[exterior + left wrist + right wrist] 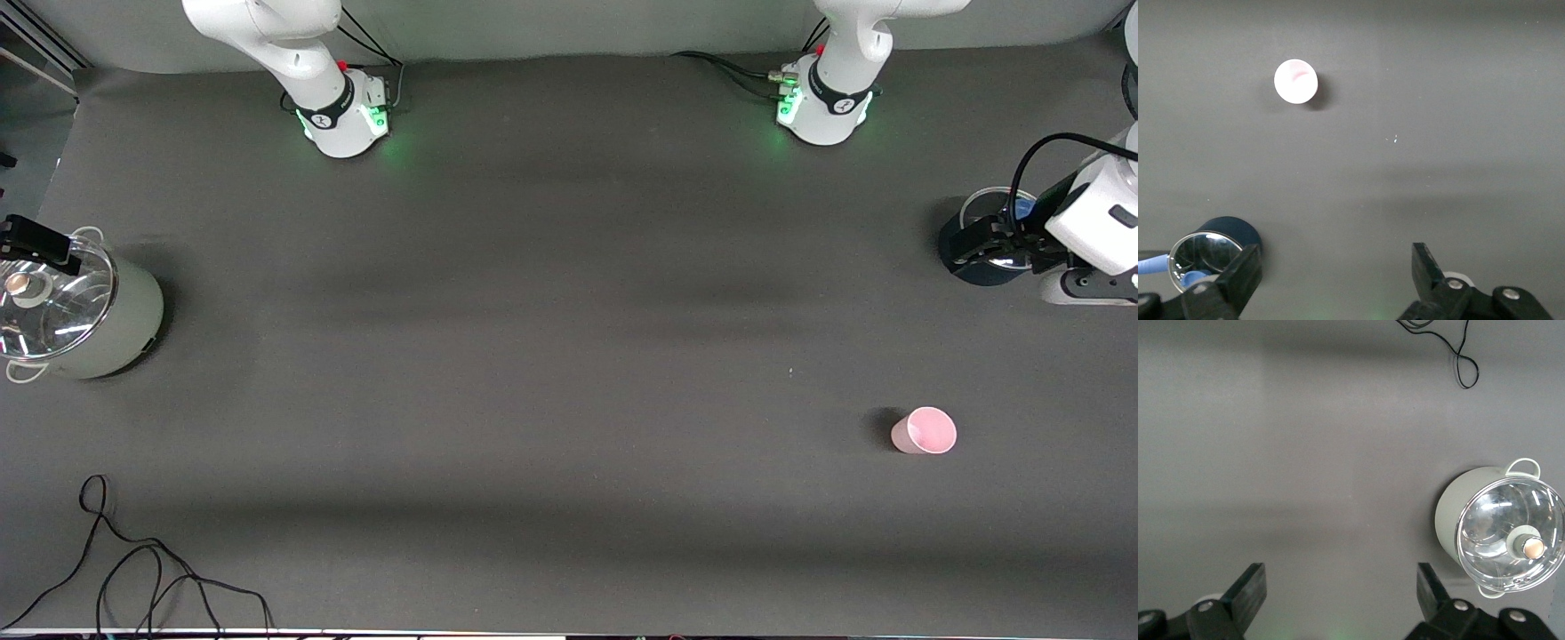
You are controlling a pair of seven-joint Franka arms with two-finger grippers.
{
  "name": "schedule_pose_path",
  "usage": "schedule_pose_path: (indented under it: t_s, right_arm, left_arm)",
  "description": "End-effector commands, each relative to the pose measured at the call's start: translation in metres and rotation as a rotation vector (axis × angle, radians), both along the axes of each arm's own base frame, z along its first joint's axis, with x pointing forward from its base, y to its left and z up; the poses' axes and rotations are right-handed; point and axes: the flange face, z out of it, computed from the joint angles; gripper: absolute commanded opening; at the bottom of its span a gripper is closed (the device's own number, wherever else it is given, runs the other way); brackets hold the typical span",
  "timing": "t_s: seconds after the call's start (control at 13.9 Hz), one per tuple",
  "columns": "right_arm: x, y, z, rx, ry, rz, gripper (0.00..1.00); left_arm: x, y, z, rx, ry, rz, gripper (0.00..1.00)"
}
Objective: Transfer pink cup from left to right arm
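Pink cup (924, 431) upright on table (551, 356) (alone)

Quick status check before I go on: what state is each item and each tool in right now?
pink cup: upright on the table, untouched.
pale green pot: upright, glass lid on.
dark blue pot: upright, lid on.
left tool: open, empty, over the dark blue pot.
right tool: open, empty, by the pale green pot.

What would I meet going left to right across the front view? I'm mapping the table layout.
Pale green pot with a glass lid → pink cup → dark blue pot under the left end effector.
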Motion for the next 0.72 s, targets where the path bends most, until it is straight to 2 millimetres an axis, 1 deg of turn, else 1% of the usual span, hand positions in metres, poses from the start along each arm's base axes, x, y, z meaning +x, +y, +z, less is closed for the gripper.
schedule_pose_path:
  t_s: [0.0, 0.07, 0.14, 0.22, 0.36, 0.43, 0.58, 0.65]
  right_arm:
    - [-0.001, 0.0, 0.002, 0.006, 0.0, -0.004, 1.0]
    - [-0.001, -0.001, 0.002, 0.006, 0.0, -0.006, 1.0]
    - [-0.001, 0.0, 0.002, 0.007, 0.0, -0.004, 1.0]
    - [-0.001, -0.001, 0.002, 0.006, 0.0, -0.004, 1.0]
    - [-0.001, -0.001, 0.001, 0.007, 0.002, -0.004, 1.0]
    - [0.0, -0.002, 0.0, 0.007, 0.003, -0.006, 1.0]
    - [0.0, -0.003, 0.0, 0.007, 0.003, -0.007, 1.0]
    - [0.0, -0.003, 0.0, 0.007, 0.005, -0.007, 1.0]
  left_arm:
    - [0.007, 0.023, 0.003, 0.011, -0.015, -0.104, 1.0]
    - [0.011, 0.041, 0.002, 0.008, -0.032, -0.161, 1.0]
    - [0.013, 0.054, 0.0, 0.005, -0.042, -0.199, 1.0]
    - [0.016, 0.06, -0.002, -0.002, -0.045, -0.25, 1.0]
    - [0.023, 0.096, -0.009, -0.016, -0.07, -0.379, 1.0]
    - [0.027, 0.108, -0.016, -0.03, -0.077, -0.45, 1.0]
    - [0.035, 0.146, -0.029, -0.105, -0.104, -0.575, 1.0]
    - [0.04, 0.17, -0.041, -0.164, -0.132, -0.633, 1.0]
